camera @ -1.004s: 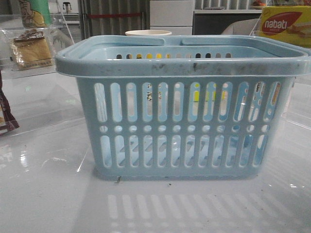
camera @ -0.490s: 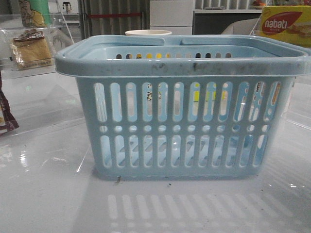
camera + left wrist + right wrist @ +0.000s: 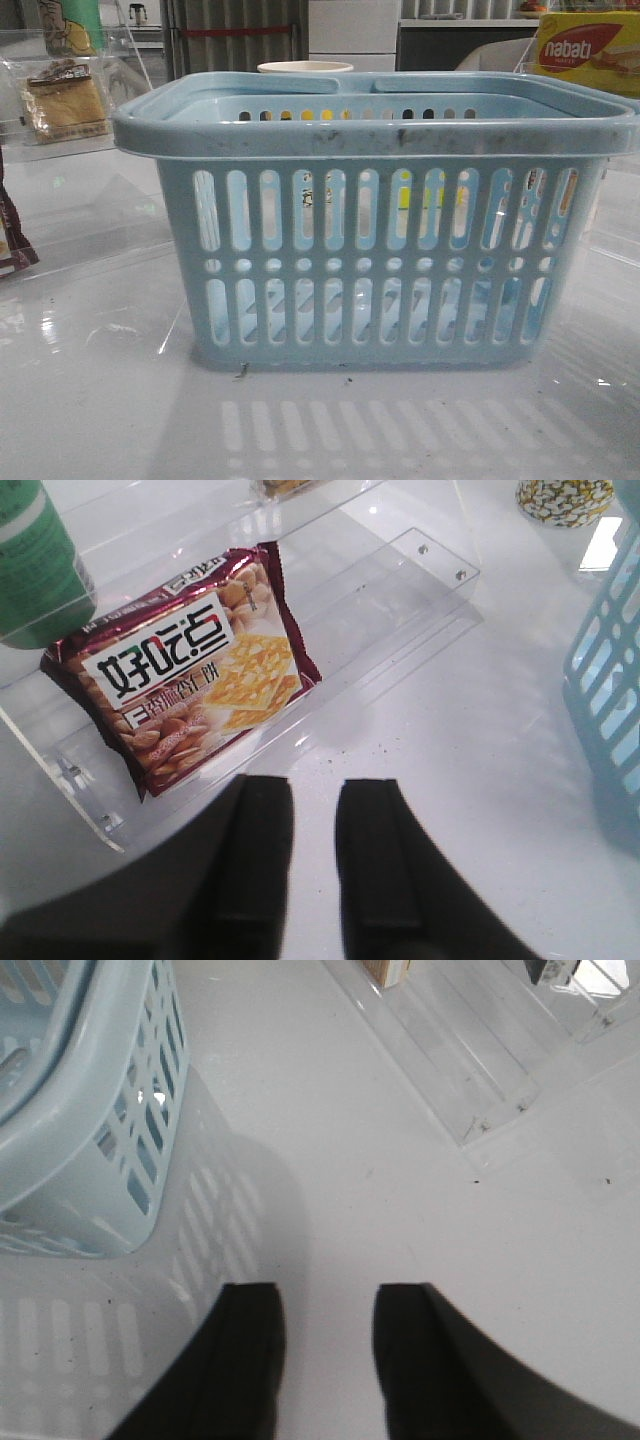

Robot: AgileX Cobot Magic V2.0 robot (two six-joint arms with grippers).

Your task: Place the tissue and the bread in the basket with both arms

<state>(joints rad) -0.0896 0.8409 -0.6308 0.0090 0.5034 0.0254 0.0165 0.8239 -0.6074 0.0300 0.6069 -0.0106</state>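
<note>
Three views: front, we see basket mid-counter, bread far left, light, floppy, slippery wrap, so pinch an edge; left wrist, left tool spread, empty; right wrist, right tool spread, empty; tissue unseen.

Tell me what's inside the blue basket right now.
Nothing shows inside the basket: through its front slots I see only its own far wall and background colours. Its floor is mostly hidden by the front wall. The bread sits wrapped on a clear shelf behind, to the left.
</note>
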